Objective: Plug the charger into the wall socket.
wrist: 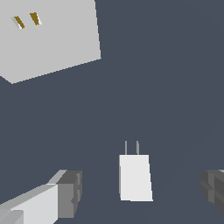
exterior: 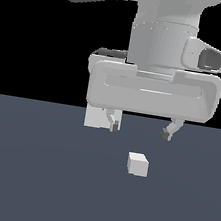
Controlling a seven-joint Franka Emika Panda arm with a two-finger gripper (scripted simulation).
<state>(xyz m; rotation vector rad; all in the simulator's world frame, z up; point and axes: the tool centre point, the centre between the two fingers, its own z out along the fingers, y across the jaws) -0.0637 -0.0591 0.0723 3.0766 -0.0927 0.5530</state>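
Inspector: While the claw (exterior: 140,130) hangs spread and empty, where is the charger (exterior: 138,164)?

Operator: On the surface (exterior: 30,181), at six o'clock beneath it; descend centred, grip flanks, prongs facing the wall socket (wrist: 52,39).

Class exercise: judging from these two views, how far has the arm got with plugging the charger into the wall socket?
Done: the open gripper hangs above the charger, one finger to either side in the wrist view. In hand: nothing; the charger lies on the floor, ungrasped. Left: grasp it, carry it to the wall socket, and push its prongs into the two holes.
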